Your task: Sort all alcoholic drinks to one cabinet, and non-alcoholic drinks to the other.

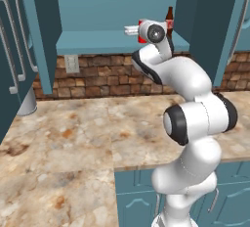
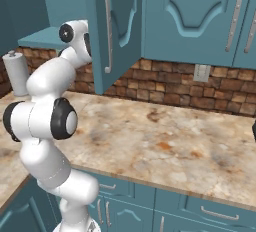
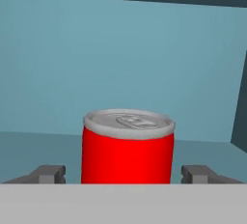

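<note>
- An open upper cabinet (image 1: 49, 35) is seen above a mottled stone counter (image 1: 73, 138), and the white arm is reached up onto its shelf.
- A red can (image 3: 128, 148) with a silver top is stood upright on the shelf floor, with its long axis vertical. In the left base view it is partly hidden behind the wrist, near the shelf's front edge and towards its right side.
- A dark brown bottle (image 1: 169, 18) with a red label is stood upright just beside the can, slightly further back towards the right corner of the shelf.
- The gripper (image 3: 129, 174) is held with its jaws apart. One fingertip is seen on each side of the can, with a clear gap left on both sides, so nothing is clamped.
- The can is placed directly ahead of the claw, centred between the fingertips.
- The can is judged to be not yet picked up; a straight move in around it, then closing the jaws to grip it, is called for next without tipping it.
</note>
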